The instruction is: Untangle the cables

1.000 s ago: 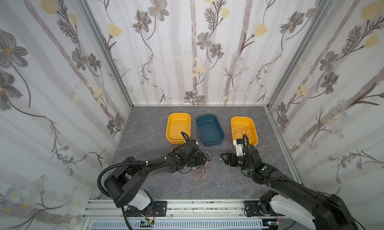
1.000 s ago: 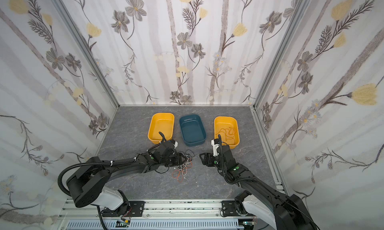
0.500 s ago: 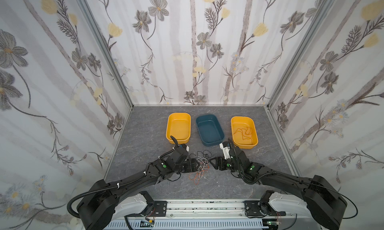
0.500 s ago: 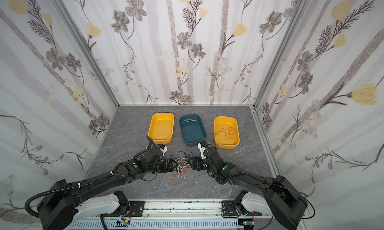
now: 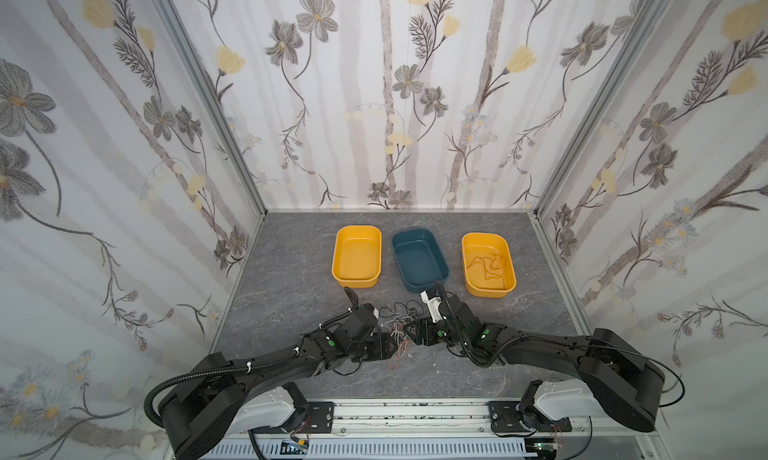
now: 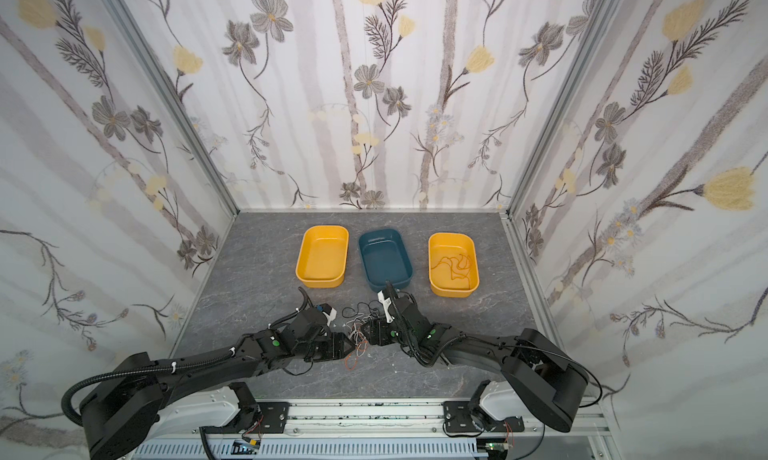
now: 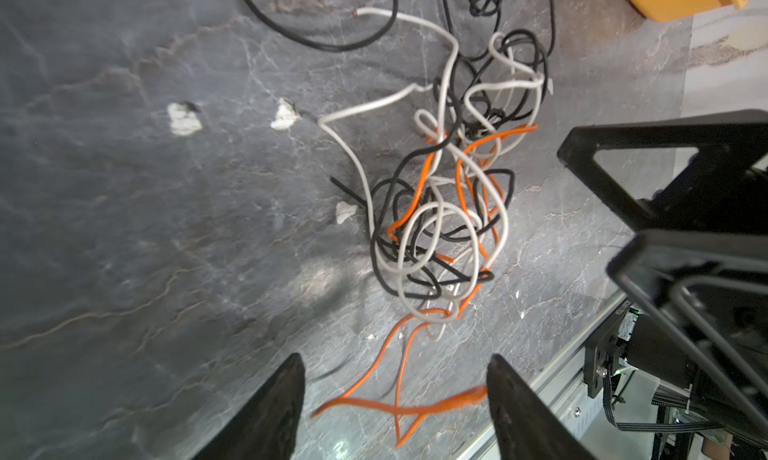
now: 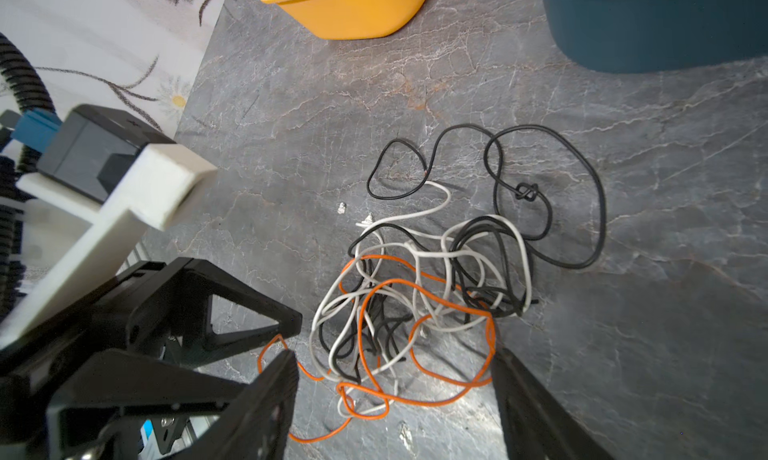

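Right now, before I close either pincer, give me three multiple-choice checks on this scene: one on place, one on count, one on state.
1. Where is the tangle?
A) in a tray
B) on the table, between the left pincer and the right pincer
C) lifted in the air

2. How many trays are yellow?
A) one
B) two
C) three

3. How do the pincers stand?
A) both open
B) both shut
C) left shut, right open

Key: B, the top views show it lying between the arms. B, the left tray and right tray are yellow and the middle tray is blue. A, each wrist view shows the jaws apart.
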Motion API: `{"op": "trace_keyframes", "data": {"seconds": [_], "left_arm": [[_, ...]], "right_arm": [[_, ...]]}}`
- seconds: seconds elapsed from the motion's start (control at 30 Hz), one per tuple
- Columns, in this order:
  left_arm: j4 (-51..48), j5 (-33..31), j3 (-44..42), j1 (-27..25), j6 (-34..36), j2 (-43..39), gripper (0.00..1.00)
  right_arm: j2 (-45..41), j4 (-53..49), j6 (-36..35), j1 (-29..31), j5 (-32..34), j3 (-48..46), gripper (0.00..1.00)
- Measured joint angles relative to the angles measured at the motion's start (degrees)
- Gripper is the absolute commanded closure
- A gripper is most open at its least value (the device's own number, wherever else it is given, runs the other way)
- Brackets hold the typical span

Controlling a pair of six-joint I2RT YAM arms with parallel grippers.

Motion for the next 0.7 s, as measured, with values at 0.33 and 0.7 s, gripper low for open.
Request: {"op": "trace_keyframes", "data": {"seconds": [0.33, 0.7], "left_arm": [[0.8, -0.2, 1.6, -0.4, 0.2, 5.0, 0.88], [-1.9, -2.1, 2.6, -0.4, 0.3, 0.5, 1.0]], "right_arm": [[5.9, 1.4, 0.4, 0.6, 0.1, 1.7, 0.26], [13.1, 0.6, 0.7, 1.5, 1.9, 6.5, 0.59]]}}
